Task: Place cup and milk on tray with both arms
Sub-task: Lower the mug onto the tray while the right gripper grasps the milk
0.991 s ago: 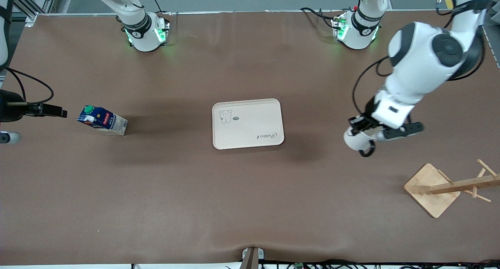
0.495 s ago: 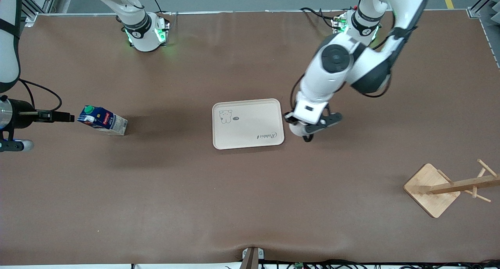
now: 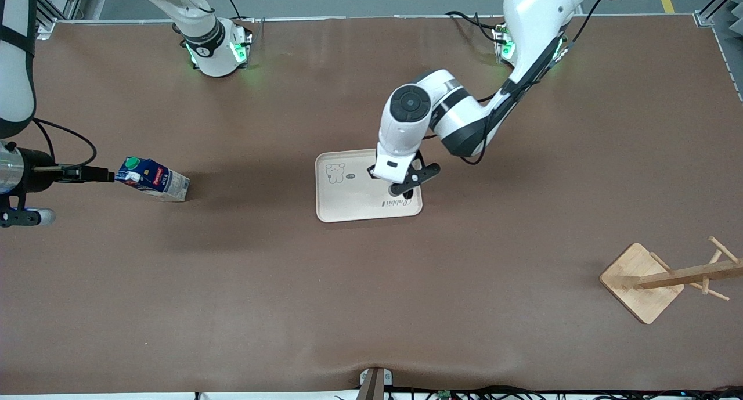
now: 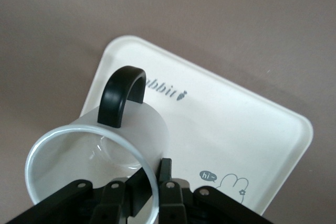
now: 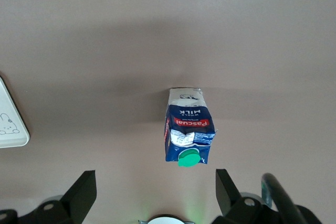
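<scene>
My left gripper (image 3: 404,185) is over the cream tray (image 3: 348,202), at the end with the script word. In the left wrist view it (image 4: 149,182) is shut on the rim of the white cup (image 4: 121,135), one finger inside and one outside, with the black handle pointing away from the fingers. I cannot tell whether the cup touches the tray (image 4: 252,129). In the front view the wrist hides the cup. The blue and white milk carton (image 3: 152,179) stands on the table toward the right arm's end. My right gripper (image 3: 96,173) is open beside it; the carton (image 5: 188,132) lies ahead of the spread fingers (image 5: 155,195).
A wooden rack (image 3: 641,281) with a square base and pegged pole stands near the front camera at the left arm's end. A camera mount (image 3: 376,382) sits at the front edge. A tray corner (image 5: 10,124) shows in the right wrist view.
My left arm has swung from the rack's end of the table to over the tray, carrying the cup. My right gripper has moved closer to the milk carton.
</scene>
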`<state>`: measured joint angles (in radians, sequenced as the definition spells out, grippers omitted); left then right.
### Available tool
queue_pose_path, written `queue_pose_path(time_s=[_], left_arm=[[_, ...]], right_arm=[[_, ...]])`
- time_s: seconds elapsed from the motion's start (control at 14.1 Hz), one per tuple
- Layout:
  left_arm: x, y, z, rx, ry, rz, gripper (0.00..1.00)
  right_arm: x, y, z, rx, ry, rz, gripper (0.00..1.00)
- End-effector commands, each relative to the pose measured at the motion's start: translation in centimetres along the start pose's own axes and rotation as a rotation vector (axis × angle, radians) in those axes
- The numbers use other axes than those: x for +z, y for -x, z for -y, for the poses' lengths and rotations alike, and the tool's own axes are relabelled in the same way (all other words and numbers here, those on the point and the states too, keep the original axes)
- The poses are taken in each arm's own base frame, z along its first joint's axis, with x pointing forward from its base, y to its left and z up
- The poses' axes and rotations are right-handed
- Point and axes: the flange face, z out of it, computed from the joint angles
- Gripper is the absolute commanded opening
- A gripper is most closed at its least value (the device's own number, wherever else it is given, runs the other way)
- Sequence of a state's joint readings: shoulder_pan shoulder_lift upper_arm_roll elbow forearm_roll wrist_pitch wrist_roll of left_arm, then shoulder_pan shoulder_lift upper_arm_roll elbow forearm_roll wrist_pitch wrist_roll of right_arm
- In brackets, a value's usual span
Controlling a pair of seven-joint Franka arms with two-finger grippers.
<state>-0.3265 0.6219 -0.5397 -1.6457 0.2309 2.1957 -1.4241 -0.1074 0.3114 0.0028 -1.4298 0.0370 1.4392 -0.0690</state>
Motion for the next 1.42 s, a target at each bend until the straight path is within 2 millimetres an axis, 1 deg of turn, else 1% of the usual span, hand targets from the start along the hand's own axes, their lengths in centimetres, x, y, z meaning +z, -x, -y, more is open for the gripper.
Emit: queue_pose_path(time_s=[0.0,0.07,0.21,0.35,0.5,0.57,0.64,0.71,0.85,0.92,0.99,1.06,1.13,1.2,1.27,1.34], left_arm=[[1.2,0.6,-0.8,-0.020,-0.020,0.000,0.00],[1.8,1.3,-1.0,-0.027,-0.027,0.005,0.00],[2.8,1.8,-0.7,-0.039,-0.045,0.011,0.00],[3.9,1.9,-0.3,-0.043,-0.071,0.019,0.00],[4.6,1.7,0.0,-0.051,-0.088,0.012,0.00],[5.0,1.5,0.1,-0.053,-0.096,0.001,0.00],[5.3,1.2,0.2,-0.060,-0.102,-0.011,0.00],[5.9,1.5,0.2,-0.057,-0.112,-0.014,0.00],[6.4,1.5,0.2,-0.056,-0.120,-0.018,0.00],[6.4,1.6,0.2,-0.056,-0.121,-0.019,0.00],[6.4,1.5,0.2,-0.066,-0.120,-0.021,0.30],[6.2,1.5,0.2,-0.068,-0.117,-0.026,0.99],[5.6,1.4,-0.1,-0.068,-0.106,-0.030,1.00],[5.1,1.2,-0.2,-0.069,-0.098,-0.034,1.00],[3.9,1.0,-0.5,-0.071,-0.081,-0.044,1.00],[2.8,0.4,-0.6,-0.074,-0.069,-0.058,1.00]], right_arm=[[-0.6,0.4,-1.1,0.015,-0.027,0.000,1.00],[-0.3,0.6,-1.0,0.010,-0.030,0.020,1.00],[-0.5,1.2,-1.3,0.002,-0.030,0.044,1.00],[-0.1,1.0,-3.2,0.032,-0.040,0.028,1.00],[3.0,0.8,-3.4,0.045,-0.047,0.095,1.00],[4.2,0.6,-3.6,0.051,-0.049,0.119,1.00],[5.0,0.0,-3.8,0.049,-0.050,0.116,1.00],[6.1,-0.9,-4.0,0.041,-0.049,0.116,1.00],[6.4,-1.1,-3.7,0.038,-0.043,0.105,1.00],[7.0,-0.9,-3.7,0.039,-0.040,0.099,1.00],[8.1,-0.6,-3.6,0.038,-0.037,0.084,1.00],[9.2,0.4,-3.3,0.036,-0.029,0.064,1.00],[9.8,1.8,-2.6,0.032,-0.008,0.035,1.00],[10.4,2.7,-1.6,0.010,0.055,0.008,1.00],[10.8,3.3,-1.6,0.022,0.104,0.002,1.00],[11.3,3.5,-1.8,0.035,0.111,0.016,1.00]])
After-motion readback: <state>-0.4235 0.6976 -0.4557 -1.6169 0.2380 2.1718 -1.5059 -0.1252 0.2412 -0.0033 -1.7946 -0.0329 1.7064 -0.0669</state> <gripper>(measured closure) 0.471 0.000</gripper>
